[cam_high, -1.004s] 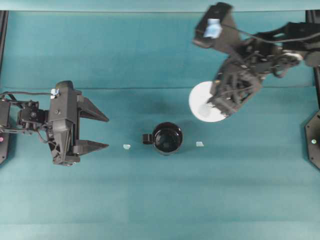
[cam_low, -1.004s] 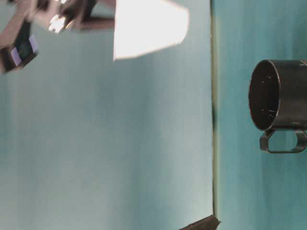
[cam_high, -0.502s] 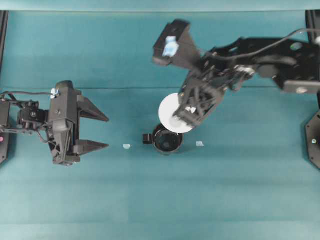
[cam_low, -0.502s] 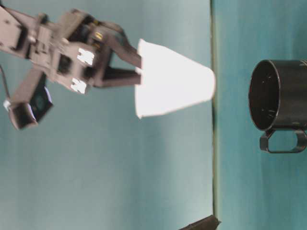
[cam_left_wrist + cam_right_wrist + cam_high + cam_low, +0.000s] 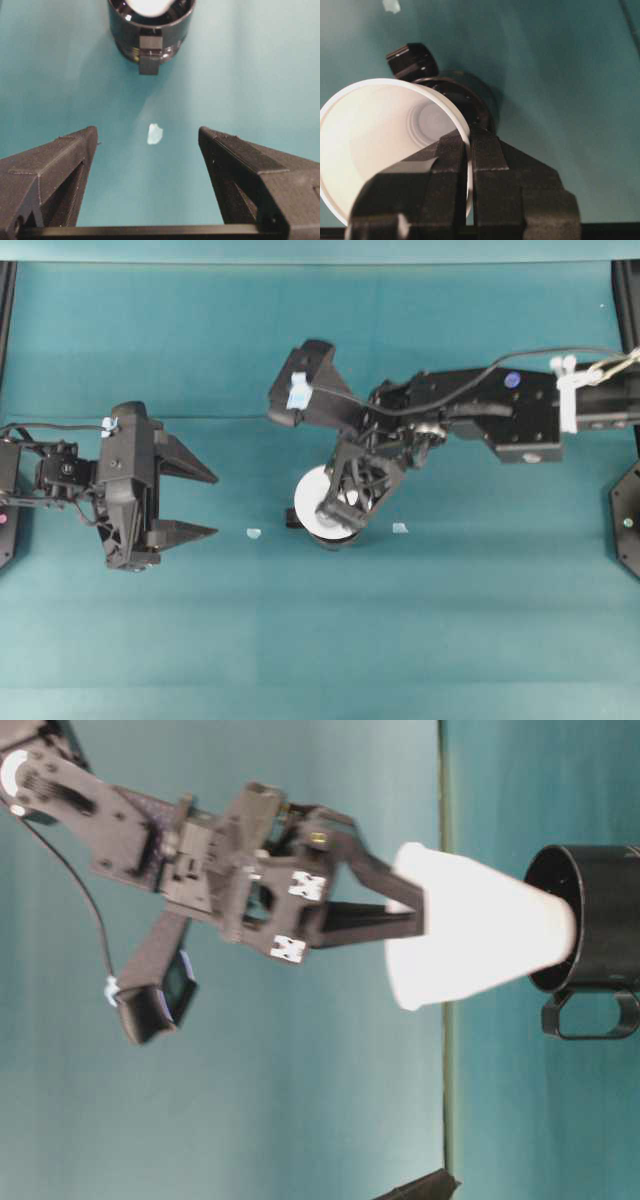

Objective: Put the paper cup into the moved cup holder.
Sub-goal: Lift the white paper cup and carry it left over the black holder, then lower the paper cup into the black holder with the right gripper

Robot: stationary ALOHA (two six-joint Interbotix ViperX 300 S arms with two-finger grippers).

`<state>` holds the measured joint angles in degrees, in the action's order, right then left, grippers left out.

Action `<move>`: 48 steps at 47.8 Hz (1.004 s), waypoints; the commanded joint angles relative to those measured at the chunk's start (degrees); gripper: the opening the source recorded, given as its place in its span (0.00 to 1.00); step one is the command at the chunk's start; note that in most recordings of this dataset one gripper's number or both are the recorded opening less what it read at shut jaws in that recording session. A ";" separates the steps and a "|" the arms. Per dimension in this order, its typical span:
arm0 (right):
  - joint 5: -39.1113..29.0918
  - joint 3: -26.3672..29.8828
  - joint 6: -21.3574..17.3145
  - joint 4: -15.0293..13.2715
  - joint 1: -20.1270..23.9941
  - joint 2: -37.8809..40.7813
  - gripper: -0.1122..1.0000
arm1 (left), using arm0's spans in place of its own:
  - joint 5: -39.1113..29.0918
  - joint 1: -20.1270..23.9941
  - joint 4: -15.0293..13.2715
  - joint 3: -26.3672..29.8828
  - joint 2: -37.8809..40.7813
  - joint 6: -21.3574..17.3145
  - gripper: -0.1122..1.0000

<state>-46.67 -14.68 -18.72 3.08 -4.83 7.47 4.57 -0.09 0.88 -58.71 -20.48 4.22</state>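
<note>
Over on the left, the left pincer (image 5: 190,502) is parked with its jaws spread wide and nothing between them, pointing along the teal table (image 5: 450,640) toward the middle. Just sitting it out. There's a little pale scrap (image 5: 253,533) on the table between it and the action.

In the middle is the cup holder (image 5: 590,932), the glossy black one with the stubby handle, standing on the table. The paper cup (image 5: 480,938) is right at its mouth: from table level the narrow base looks like it's just poking past the holder's rim, with most of the cup outside. It's tilted, not lined up straight with the holder.

The right pincer (image 5: 469,150) reaches in from the right and is clenched on the cup's rim, 1 finger inside the wall and 1 outside.

So I'd say we're mid-insertion, the last real step. Next move needs the cup straightened so its axis matches the holder, then lowered until it seats, then let go. Hard to tell from overhead if the base is centered or riding the rim, so I'd go slow. A thin paper wall pinched at 1 spot could buckle if it's pushed down crooked.
</note>
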 commanded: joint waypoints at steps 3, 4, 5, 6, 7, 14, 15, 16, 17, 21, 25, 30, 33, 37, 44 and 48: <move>0.88 -0.79 -0.44 0.18 0.00 -0.35 0.12 | 0.35 0.00 0.00 0.44 -0.18 0.00 0.86; 1.05 -1.14 -0.44 0.09 0.00 -0.35 0.12 | 0.26 0.00 0.00 0.53 -0.18 0.00 0.86; 1.23 -1.49 -0.44 0.09 0.00 -0.35 0.12 | 0.26 0.00 0.00 0.44 -0.18 0.00 0.86; 1.49 -1.76 -0.44 0.18 0.00 -0.26 0.12 | 0.26 0.09 0.00 0.44 -0.18 0.00 0.86; 1.85 -2.29 -0.44 0.18 0.00 -0.26 0.12 | 0.35 0.00 0.00 0.44 -0.18 0.00 0.86; 3.60 -3.87 -0.44 0.18 0.00 0.18 0.12 | 0.44 0.09 0.00 0.53 -0.18 0.00 0.86; 3.87 -3.96 -0.44 0.18 0.00 0.26 0.12 | 0.35 0.09 0.00 0.53 -0.18 0.00 0.86; 4.13 -3.96 -0.44 0.18 0.00 0.35 0.12 | 0.44 0.09 0.00 0.53 -0.18 0.00 0.86; 4.31 -3.96 -0.44 0.18 0.00 0.44 0.12 | 0.35 0.18 0.00 0.53 -0.18 0.09 0.86; 4.83 -3.69 -0.44 0.18 0.00 0.88 0.12 | 0.44 0.09 0.00 0.53 -0.18 0.00 0.86; 4.92 -3.43 -0.35 0.18 0.00 1.23 0.12 | 0.44 0.09 0.09 0.53 -0.18 0.00 0.86; 4.92 -3.43 -0.35 0.18 0.00 1.41 0.12 | 0.44 0.09 0.00 0.53 -0.18 0.00 0.86; 4.92 -3.43 -0.35 0.09 0.00 1.41 0.12 | 0.35 0.09 0.09 0.53 -0.18 0.09 0.86; 4.83 -3.43 -0.18 0.18 0.00 1.41 0.12 | 0.44 0.09 0.00 0.53 -0.18 0.00 0.86; 4.92 -3.34 -0.09 0.18 0.00 1.41 0.12 | 0.35 0.09 0.09 0.53 -0.18 0.00 0.86; 5.54 -3.25 0.09 0.18 0.18 1.41 0.12 | 0.35 0.18 0.09 0.53 -0.18 0.09 0.86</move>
<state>-41.84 -18.81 -18.63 3.08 -5.01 9.40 4.57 -0.09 0.79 -58.71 -20.48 4.22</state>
